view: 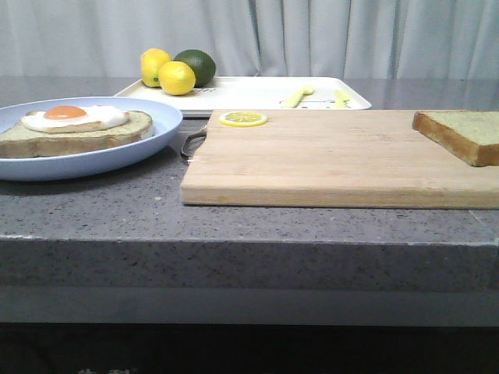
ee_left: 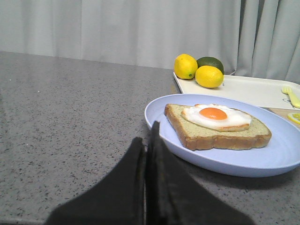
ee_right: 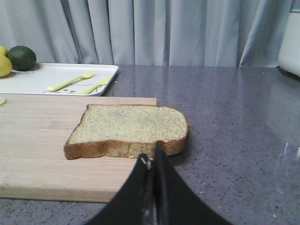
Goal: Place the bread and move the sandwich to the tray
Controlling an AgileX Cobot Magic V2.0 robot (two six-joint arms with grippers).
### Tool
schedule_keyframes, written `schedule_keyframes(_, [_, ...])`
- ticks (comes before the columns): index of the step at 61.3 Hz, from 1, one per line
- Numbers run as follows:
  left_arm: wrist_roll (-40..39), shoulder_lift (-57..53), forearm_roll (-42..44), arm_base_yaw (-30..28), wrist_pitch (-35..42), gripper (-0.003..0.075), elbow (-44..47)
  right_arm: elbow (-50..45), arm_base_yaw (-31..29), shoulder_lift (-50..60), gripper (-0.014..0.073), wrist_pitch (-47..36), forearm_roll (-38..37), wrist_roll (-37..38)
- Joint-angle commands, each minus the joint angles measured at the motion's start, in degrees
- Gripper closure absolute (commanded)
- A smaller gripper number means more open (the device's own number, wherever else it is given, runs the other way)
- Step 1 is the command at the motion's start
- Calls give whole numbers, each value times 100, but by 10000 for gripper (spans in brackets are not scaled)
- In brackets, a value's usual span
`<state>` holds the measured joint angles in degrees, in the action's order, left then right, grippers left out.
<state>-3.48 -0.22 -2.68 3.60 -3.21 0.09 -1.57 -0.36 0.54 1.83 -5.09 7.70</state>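
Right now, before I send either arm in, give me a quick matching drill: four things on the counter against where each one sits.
Things:
1. bread
2. sandwich
3. lemon slice
4. whole lemons and lime

Places:
A. on the blue plate
B. right end of the cutting board, partly overhanging its edge
C. back left corner of the tray
D. cutting board's far edge, near its left corner

Pairs: 1-B, 2-A, 3-D, 4-C

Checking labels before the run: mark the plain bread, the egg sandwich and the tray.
bread [ee_right: 129,124]: right wrist view, middle of its top crumb face.
sandwich [ee_left: 213,113]: left wrist view, on the orange yolk.
tray [view: 249,92]: front view, bare white floor between the fruit and the cutlery shapes.
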Motion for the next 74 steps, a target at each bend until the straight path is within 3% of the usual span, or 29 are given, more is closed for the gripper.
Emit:
schedule_keyframes(1, [-32,-112,-7,-16,459,738,28,21,1,131,662,-505,-1,-37])
schedule_keyframes(56, [-32,-112,90,-16,917,738,-36,48,1,131,662,-644,-1,-37])
schedule_keyframes(64, [-32,-112,9,-16,829,738,-540,403,1,131,662,-437,16,-37])
schedule_keyframes(74, [-32,72,9,-16,35,738,-1617,1135,1,112,662,112,16,-37])
